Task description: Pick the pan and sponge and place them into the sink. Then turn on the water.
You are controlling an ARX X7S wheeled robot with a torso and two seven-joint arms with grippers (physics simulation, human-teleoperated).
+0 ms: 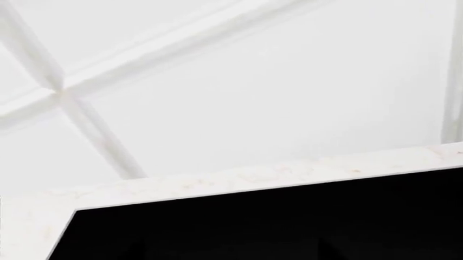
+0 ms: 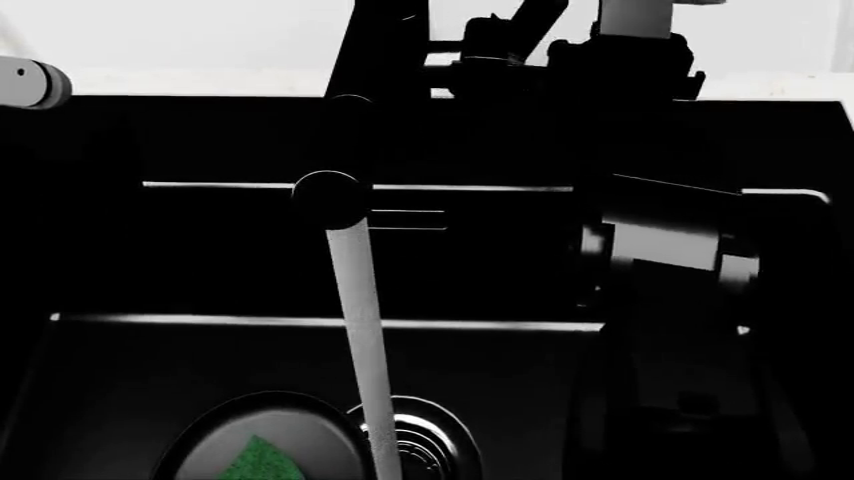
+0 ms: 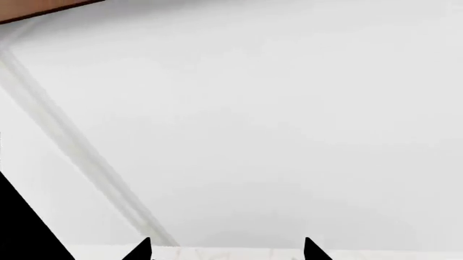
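The sink (image 2: 160, 260) is a deep black basin filling the head view. On its floor lies the pan (image 2: 214, 450), grey inside, with the green sponge (image 2: 260, 462) resting in it, beside the ringed drain (image 2: 430, 440). A pale stream of water (image 2: 363, 330) falls from the black spout (image 2: 330, 198) to the drain. My right arm (image 2: 667, 240) reaches up to the faucet's back. The right gripper (image 3: 226, 252) is open, its black fingertips (image 3: 141, 252) wide apart with only white wall between them. My left gripper's jaws are lost in black against the sink (image 1: 289, 222).
The tall black faucet (image 2: 380, 70) stands at the sink's back edge, on a pale marble counter (image 1: 217, 181). A white panelled wall (image 1: 253, 81) rises behind it. My left arm's white link (image 2: 27, 82) shows at the far left over the counter.
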